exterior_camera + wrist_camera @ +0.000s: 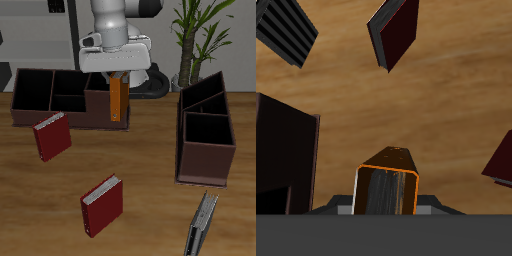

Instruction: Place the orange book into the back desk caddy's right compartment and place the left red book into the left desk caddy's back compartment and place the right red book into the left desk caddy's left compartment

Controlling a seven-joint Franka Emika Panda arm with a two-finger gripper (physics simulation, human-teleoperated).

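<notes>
Jaws (117,76) pinching the orange book (118,101), hanging upright with its long axis vertical, right by the back desk caddy (60,95), near its taller end section's front wall.

office (simulated) | wooden desk (150,215) | desk caddies (205,135) | potted plant (200,40)

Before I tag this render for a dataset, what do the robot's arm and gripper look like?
The arm is glossy white with rounded, tube-like segments and a darker grey band at a joint near the top. The gripper has a boxy white body with grey detailing. The fingers are hard to make out. No cables or markings are visible.
</notes>
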